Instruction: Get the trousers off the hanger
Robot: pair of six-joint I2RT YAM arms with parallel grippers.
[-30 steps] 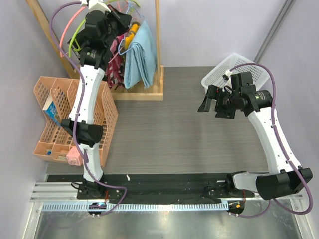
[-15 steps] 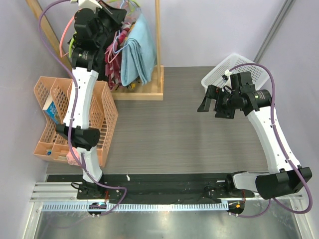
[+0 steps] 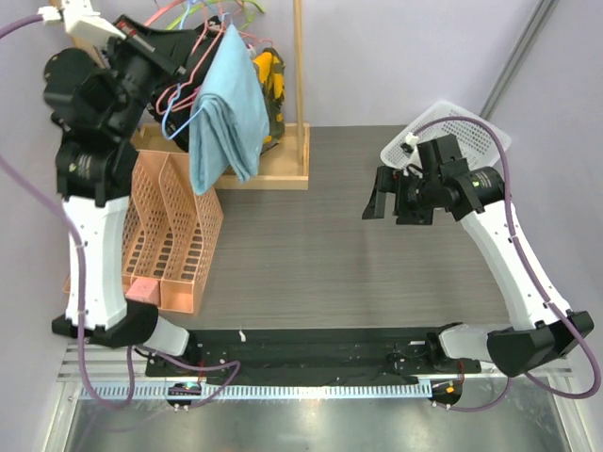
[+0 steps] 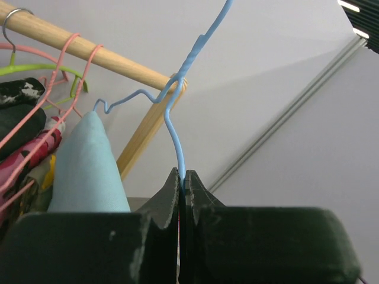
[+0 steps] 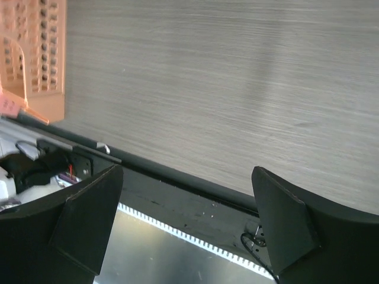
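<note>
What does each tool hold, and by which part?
The left tool clamps the thin light-blue wire hanger on its frame wire below the twisted neck. The right tool holds nothing.

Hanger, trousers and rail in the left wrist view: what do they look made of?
Hanger: thin wire with a smooth light-blue coating, probably coated metal, since it holds sharp bends and a twisted neck. Trousers: soft, matte sky-blue cloth that drapes in folds with no sheen; the fibre type can't be told. Rail: a round rod that looks like unpainted wood, tan and matte.
</note>
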